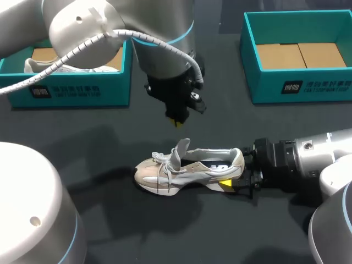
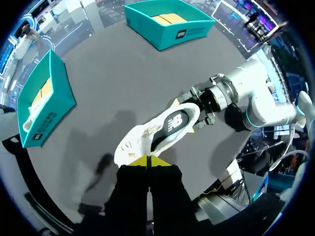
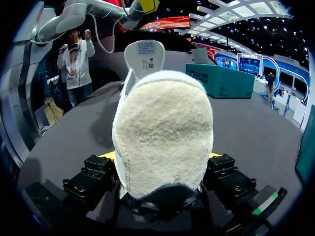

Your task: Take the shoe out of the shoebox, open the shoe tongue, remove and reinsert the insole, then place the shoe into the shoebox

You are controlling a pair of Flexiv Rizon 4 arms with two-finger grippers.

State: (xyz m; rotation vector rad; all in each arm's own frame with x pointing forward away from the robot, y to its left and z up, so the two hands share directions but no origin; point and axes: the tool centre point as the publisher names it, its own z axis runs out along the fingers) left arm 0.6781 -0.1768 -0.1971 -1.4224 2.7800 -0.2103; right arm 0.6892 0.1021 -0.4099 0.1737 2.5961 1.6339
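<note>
A beige and white shoe [image 1: 181, 170] lies on its sole on the dark table, toe pointing left, with its tongue [image 1: 180, 151] standing up. My right gripper [image 1: 234, 173] comes in low from the right and is shut on the heel, one yellow fingertip [image 1: 225, 184] showing on the near side. In the right wrist view the fuzzy heel [image 3: 165, 132] fills the space between the fingers. My left gripper [image 1: 177, 120] hangs above the shoe, shut and empty. In its own view the joined yellow tips [image 2: 148, 161] sit just over the shoe [image 2: 162, 130].
A teal shoebox [image 1: 71, 91] at the back left holds another white shoe [image 1: 66, 69]. A second teal box [image 1: 297, 88] at the back right shows only its cardboard floor. My left arm's shadow falls on the table left of the shoe.
</note>
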